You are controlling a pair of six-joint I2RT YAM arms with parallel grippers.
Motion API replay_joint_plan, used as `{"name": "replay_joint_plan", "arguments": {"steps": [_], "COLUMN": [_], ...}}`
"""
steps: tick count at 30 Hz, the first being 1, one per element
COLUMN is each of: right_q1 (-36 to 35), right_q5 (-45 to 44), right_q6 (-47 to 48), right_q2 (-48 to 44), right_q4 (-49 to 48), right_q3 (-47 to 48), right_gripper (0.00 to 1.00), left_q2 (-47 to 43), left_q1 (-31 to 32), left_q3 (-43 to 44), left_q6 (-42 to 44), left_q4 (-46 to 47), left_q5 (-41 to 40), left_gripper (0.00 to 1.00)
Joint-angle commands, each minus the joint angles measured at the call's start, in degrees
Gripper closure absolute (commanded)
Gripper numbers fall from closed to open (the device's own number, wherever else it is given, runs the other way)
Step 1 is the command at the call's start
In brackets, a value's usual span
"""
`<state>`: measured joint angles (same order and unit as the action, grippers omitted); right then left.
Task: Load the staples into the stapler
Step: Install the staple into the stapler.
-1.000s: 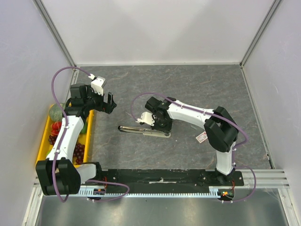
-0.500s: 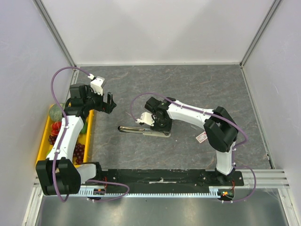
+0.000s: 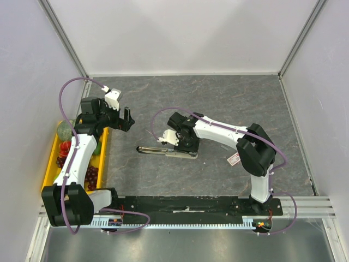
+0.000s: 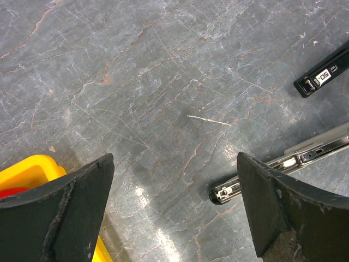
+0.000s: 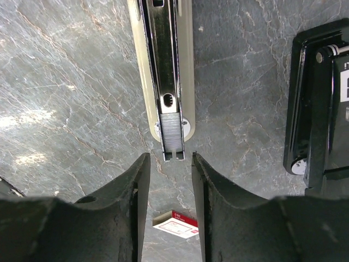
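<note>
**Fingers (image 5: 125, 207) parted at the rail's end**

Right gripper (image 5: 166, 164) grips nothing. Its matte black tips flank the grey ribbed staples (image 5: 173, 139) resting at the open end of the stapler's (image 5: 187, 65) glossy steel rail (image 5: 163, 54). Any brush while backing off could drag them out. Farther off, the black lid (image 5: 313, 109) lies flat on the veined stone table (image 5: 65, 82); the left gripper (image 4: 174, 164) gapes empty.
</note>
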<state>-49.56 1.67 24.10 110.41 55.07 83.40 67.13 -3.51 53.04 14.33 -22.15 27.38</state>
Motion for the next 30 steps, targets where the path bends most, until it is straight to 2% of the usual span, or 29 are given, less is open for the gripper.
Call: {"name": "replay_joint_plan", "arguments": {"steps": [1,7,14,18,23,27,30], "right_q1": [-0.27,-0.19,4.20,12.61,21.77,32.83,37.41], "right_q5": [-1.32,-3.86,-5.19,-4.40,-5.45,-3.52,-3.43], "right_q6": [0.69,0.86,1.74,3.66,7.89,11.14,12.90], "right_q2": [-1.95,-4.58,-14.85,-20.93,-28.74,-30.69,-29.91], "right_q4": [-0.31,-0.40,-1.37,-3.64,-7.60,-11.02,-13.92], "right_q3": [1.68,2.21,1.34,-3.84,-15.70,-21.77,-25.81], "right_gripper": [0.56,0.53,0.51,0.50,0.50,0.54,0.58], "left_q2": [0.10,0.10,0.10,-0.16,-0.25,-0.16,0.19], "left_q1": [-0.36,-0.45,-0.36,-0.45,-0.53,-0.53,-0.53], "left_q3": [-0.30,-0.30,-0.13,-0.13,0.05,0.05,-0.04], "left_q6": [-1.50,-1.50,-1.50,-1.58,-1.93,-2.20,-2.29], "left_q4": [2.03,2.11,2.03,1.85,1.67,1.58,1.58], "left_q5": [1.54,1.63,1.98,2.59,3.91,4.70,5.32], "left_gripper": [0.01,0.01,0.01,0.01,0.01,0.01,0.01]}}
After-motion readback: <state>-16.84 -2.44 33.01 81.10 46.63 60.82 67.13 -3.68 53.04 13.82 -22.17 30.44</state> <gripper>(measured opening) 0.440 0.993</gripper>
